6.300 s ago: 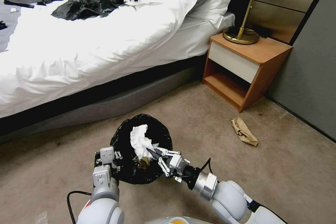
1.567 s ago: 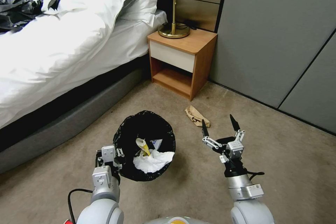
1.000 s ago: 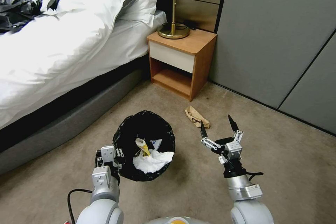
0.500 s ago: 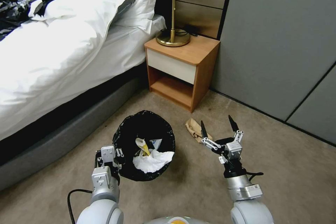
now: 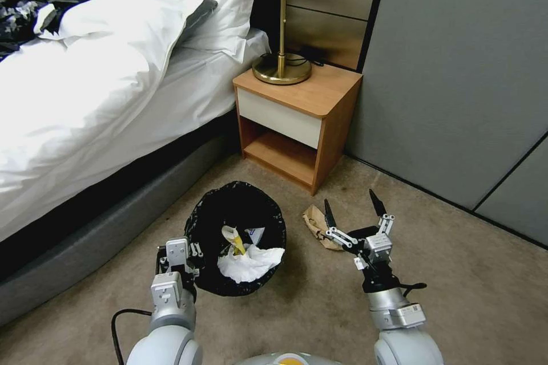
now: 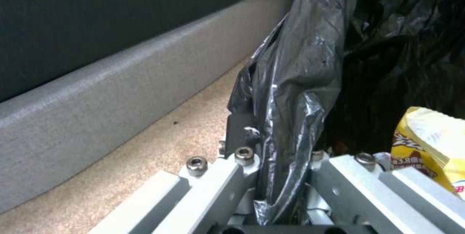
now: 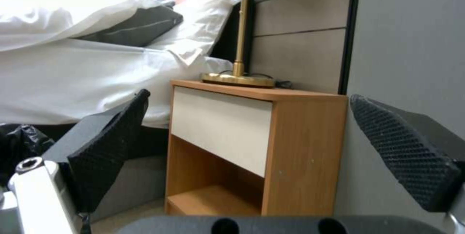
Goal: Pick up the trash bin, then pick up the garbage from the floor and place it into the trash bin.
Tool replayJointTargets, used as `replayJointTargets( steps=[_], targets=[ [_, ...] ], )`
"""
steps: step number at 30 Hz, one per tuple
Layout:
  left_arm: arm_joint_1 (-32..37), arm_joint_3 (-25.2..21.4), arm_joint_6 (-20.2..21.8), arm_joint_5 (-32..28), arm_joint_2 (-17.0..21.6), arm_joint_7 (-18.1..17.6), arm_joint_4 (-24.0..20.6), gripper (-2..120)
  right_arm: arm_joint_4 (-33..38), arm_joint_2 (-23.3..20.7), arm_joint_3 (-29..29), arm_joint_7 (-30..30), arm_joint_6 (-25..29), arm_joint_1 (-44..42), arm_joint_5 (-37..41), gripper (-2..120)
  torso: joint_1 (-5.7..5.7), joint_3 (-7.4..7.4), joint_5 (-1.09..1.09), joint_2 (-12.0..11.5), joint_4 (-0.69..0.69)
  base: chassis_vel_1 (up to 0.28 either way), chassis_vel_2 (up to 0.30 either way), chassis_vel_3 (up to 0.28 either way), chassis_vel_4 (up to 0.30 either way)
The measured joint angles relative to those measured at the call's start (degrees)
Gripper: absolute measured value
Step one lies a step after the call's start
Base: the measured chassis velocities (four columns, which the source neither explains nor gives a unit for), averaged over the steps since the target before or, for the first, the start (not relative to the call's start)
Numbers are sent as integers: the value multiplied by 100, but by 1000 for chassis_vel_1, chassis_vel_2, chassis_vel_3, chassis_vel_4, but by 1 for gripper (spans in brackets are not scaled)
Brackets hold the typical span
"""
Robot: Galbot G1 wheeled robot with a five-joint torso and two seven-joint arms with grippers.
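Nearest the robot, the left hand sits low on the left of the head view, its two metal fingers pinched together on the left rim of the small round trash bin lined with a crinkly black plastic bag. In the left wrist view the black liner is squeezed between those fingers, and a yellow printed snack wrapper lies inside the bin just beside them. From the head view the bin stands upright on the beige carpeted floor, holding a wad of white tissue with a yellow wrapper sticking up from it.

To the right, the right hand hangs above the carpet with its two black pointed fingers spread wide apart and nothing between them. Its left fingertip overlaps the near edge of a crumpled piece of brown paper, which lies flat on the floor between the bin and the hand; whether the finger touches the paper cannot be told.

Farther off, a wooden bedside cabinet with a white drawer front and an open lower shelf stands against the grey panelled wall, carrying a brass-stemmed lamp with a pale shade. To its left runs a bed with rumpled white bedding on a grey base.
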Motion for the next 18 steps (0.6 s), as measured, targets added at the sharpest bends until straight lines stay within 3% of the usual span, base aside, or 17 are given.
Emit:
replayJointTargets(
  steps=[11, 18],
  targets=[
    [9, -5, 6, -7, 42, 0, 0, 1, -2, -150, -33, 44, -191, 161, -119, 100, 0, 0, 0, 0, 0, 0, 0, 0, 0],
    [38, -12, 11, 1, 41, 0, -17, 1, -72, -424, -128, 122, -914, 885, 158, 100, 0, 0, 0, 0, 0, 0, 0, 0, 0]
  ],
)
